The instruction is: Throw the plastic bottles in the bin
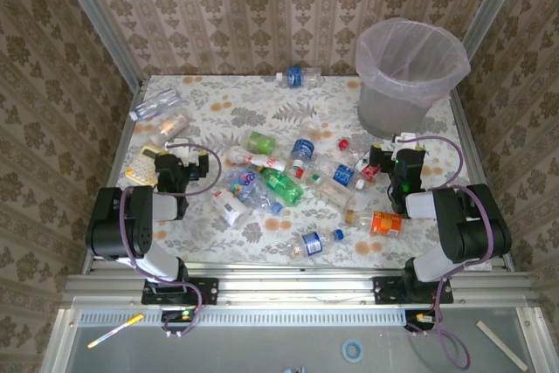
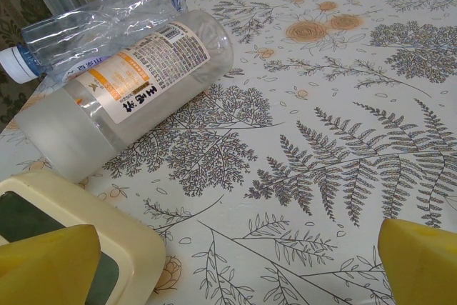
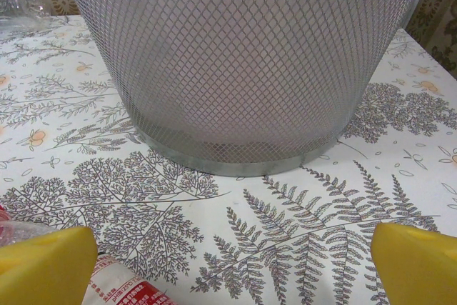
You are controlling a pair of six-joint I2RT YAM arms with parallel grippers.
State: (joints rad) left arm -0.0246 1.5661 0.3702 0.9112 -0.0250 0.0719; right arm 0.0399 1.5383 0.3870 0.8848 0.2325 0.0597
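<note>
Several plastic bottles lie scattered across the middle of the table, among them a green one point(image 1: 281, 183), an orange one point(image 1: 385, 223) and a clear one point(image 1: 297, 76) by the far wall. The bin point(image 1: 410, 67) stands at the far right, its mesh wall point(image 3: 243, 62) close ahead in the right wrist view. My right gripper point(image 1: 403, 144) point(image 3: 232, 269) is open just in front of it, over bare cloth, with a red-labelled bottle point(image 3: 121, 292) beside its left finger. My left gripper point(image 1: 177, 150) point(image 2: 235, 276) is open and holds nothing. A frosted orange-labelled bottle point(image 2: 136, 91) and a crushed clear bottle point(image 2: 100, 23) lie ahead of it to the left.
A yellow calculator point(image 1: 144, 162) point(image 2: 71, 226) lies right beside my left gripper's left finger. The table's left edge runs close behind the two bottles there. Patterned walls close off the back and both sides.
</note>
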